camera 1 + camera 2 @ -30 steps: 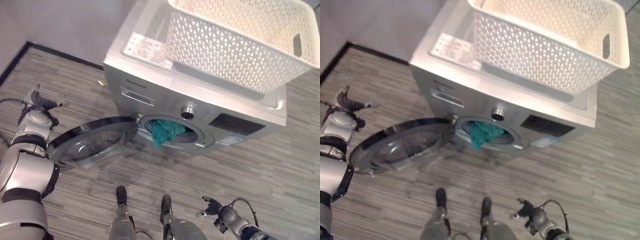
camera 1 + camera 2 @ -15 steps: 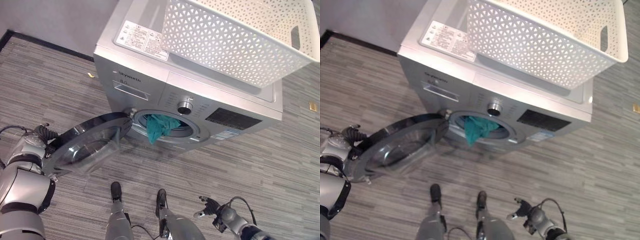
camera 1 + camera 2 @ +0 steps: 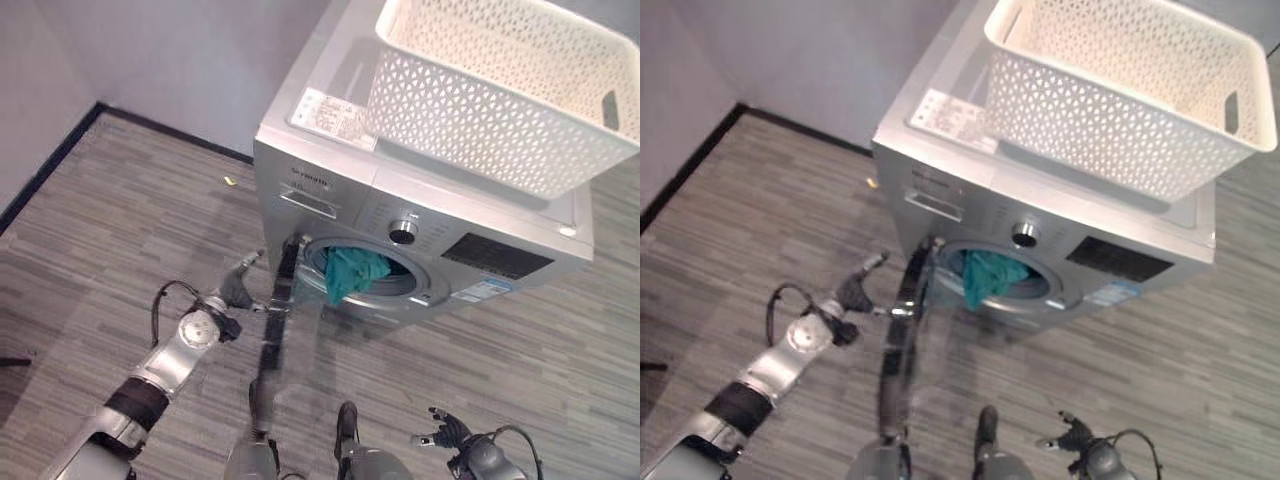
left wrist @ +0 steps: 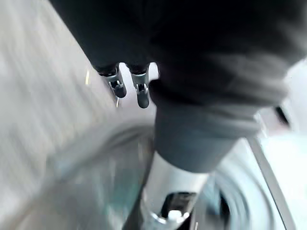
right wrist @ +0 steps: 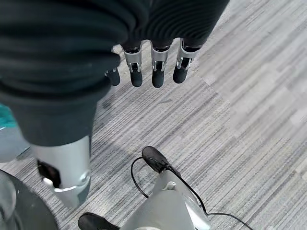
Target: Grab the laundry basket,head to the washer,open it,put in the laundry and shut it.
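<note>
The left hand (image 3: 236,289) is at the outer face of the round, dark glass washer door (image 3: 272,322), which stands edge-on to the camera, roughly halfway between open and shut; the fingers (image 3: 248,263) look straight and relaxed against it, holding nothing. That door should swing easily on its hinge, rigid and smooth, so a flat push near the rim away from the hinge is the place to press. The snag is the teal cloth (image 3: 350,276): soft, limp fabric that sits mostly in the drum but droops over the lower lip of the opening, and in my judgement it could get pinched in the seal unless it is tucked in first, taken by the hanging fold. The silver-grey front-loading washer (image 3: 318,145) has a hard, glossy top, and the cream plastic lattice laundry basket (image 3: 1120,90) rests there, light, stiff, looking emptied. The right hand (image 5: 153,67) hangs low over the grey striped floor (image 3: 120,220), fingers loosely extended and empty.
</note>
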You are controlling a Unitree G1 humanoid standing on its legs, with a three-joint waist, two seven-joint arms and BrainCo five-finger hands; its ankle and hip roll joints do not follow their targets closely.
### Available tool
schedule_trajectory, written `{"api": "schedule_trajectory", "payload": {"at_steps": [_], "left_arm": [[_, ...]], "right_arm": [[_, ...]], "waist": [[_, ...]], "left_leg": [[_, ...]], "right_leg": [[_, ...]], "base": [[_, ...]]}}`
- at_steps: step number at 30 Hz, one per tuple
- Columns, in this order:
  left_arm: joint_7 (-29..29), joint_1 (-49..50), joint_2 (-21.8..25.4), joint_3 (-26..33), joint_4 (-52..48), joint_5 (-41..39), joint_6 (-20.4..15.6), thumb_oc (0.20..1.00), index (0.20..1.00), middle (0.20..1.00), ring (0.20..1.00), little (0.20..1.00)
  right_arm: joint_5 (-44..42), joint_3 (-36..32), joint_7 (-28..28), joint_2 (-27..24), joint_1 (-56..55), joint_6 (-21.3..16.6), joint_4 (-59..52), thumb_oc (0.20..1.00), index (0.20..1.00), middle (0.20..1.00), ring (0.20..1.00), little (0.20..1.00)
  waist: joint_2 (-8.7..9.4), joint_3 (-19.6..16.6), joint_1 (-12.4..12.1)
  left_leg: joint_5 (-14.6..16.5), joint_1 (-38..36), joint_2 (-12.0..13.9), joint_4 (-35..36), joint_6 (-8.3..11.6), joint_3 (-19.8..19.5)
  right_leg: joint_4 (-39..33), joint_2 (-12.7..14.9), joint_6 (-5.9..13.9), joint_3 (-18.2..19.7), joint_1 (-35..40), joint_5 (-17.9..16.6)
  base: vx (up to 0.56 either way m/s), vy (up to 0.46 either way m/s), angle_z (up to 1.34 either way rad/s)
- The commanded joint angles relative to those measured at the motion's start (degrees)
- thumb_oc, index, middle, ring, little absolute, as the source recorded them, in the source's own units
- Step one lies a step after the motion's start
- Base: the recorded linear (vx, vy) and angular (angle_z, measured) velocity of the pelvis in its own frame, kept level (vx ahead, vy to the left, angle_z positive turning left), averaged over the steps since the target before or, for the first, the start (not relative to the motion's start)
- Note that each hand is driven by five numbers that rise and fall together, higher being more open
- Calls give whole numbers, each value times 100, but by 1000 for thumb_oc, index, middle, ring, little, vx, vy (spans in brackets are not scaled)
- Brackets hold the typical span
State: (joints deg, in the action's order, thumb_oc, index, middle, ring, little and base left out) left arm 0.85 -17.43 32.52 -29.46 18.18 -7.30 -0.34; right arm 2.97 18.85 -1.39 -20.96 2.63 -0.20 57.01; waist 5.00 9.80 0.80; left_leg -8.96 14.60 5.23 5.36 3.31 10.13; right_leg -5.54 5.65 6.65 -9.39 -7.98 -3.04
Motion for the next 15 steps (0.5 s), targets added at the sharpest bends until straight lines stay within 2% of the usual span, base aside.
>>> {"api": "schedule_trajectory", "payload": {"at_steps": [1, 6, 10, 12, 13, 14, 15], "left_arm": [[373, -127, -723, -73, -339, -464, -377, 1000, 1000, 1000, 1000, 1000], [462, 198, -589, 166, -612, -745, -329, 1000, 1000, 1000, 1000, 1000], [525, 196, -689, 138, -373, -669, -267, 1000, 1000, 1000, 1000, 1000], [519, -26, -851, -17, -104, -344, -239, 1000, 1000, 1000, 1000, 1000], [508, -410, -1066, -307, 295, 182, -254, 1000, 1000, 1000, 1000, 1000], [507, -412, -1068, -308, 296, 182, -255, 1000, 1000, 1000, 1000, 1000], [664, -956, -1314, -879, 660, 863, -328, 1000, 1000, 1000, 1000, 1000]], "right_arm": [[-11, -110, 44, -411, -71, -15, -139, 1000, 1000, 1000, 1000, 1000], [-56, -232, -3, -396, -104, -3, 181, 1000, 1000, 1000, 1000, 1000], [-66, -219, -56, -329, -73, 11, 560, 1000, 1000, 1000, 1000, 1000], [-51, -171, -52, -259, -9, 20, 868, 1000, 1000, 1000, 1000, 1000], [-34, -109, -43, -230, 48, 26, 1060, 1000, 1000, 1000, 1000, 1000], [-34, -110, -43, -231, 48, 26, 1061, 1000, 1000, 1000, 1000, 1000], [-4, -4, -59, -201, 80, 23, 1196, 1000, 1000, 1000, 1000, 1000]], "waist": [[-175, 14, 253], [-248, -87, 275], [-304, -127, 282], [-352, -164, 298], [-400, -156, 325], [-401, -158, 323], [-426, -164, 411]], "left_leg": [[17, 90, 469, -36, 197, -230], [-36, -151, 650, -36, 269, -80], [-107, -311, 782, -36, 330, -4], [-150, -361, 852, -36, 354, 21], [-179, -418, 895, -36, 383, 16], [-179, -414, 897, -36, 383, 16], [-168, -491, 919, -36, 410, 42]], "right_leg": [[54, -223, 104, 177, 287, 552], [54, -357, 13, 308, 418, 594], [54, -460, -61, 339, 541, 647], [54, -512, -97, 341, 598, 703], [54, -558, -128, 355, 670, 737], [54, -560, -129, 355, 666, 735], [54, -557, -120, 353, 740, 765]], "base": [[-25, -65, -23], [-36, -100, -25], [-30, -80, -19], [-45, -61, -15], [-45, -55, -10], [-46, -39, -11], [-19, 7, -9]]}}
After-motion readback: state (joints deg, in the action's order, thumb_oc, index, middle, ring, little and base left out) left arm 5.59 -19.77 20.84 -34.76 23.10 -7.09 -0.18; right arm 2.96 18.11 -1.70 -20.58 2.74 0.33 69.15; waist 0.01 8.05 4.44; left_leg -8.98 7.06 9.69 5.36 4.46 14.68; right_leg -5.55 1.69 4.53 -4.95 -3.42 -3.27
